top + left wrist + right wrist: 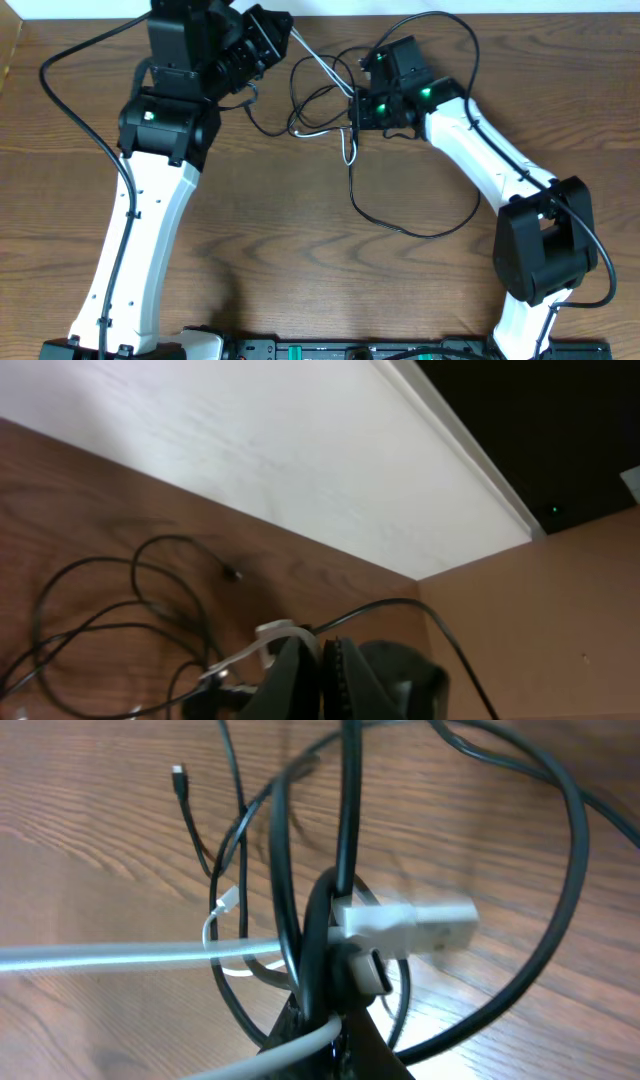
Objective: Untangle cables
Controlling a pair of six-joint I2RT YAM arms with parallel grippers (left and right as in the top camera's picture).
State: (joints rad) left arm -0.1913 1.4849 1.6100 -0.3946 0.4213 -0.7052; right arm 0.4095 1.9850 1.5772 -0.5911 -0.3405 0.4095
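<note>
Surface (300, 280): dark brown wood grain, running left-right in overhead view. Pale strip (520, 5) along far edge. Left wrist view: white board (250, 440) behind surface; tan panel (560, 620) at right; dark area (560, 420) above with small green light (555, 511).

I count one white cable (100, 957), several black cables (583, 860) too tangled to number exactly, one left end effector (287, 32), one right end effector (357, 100), and one counter (300, 285).
</note>
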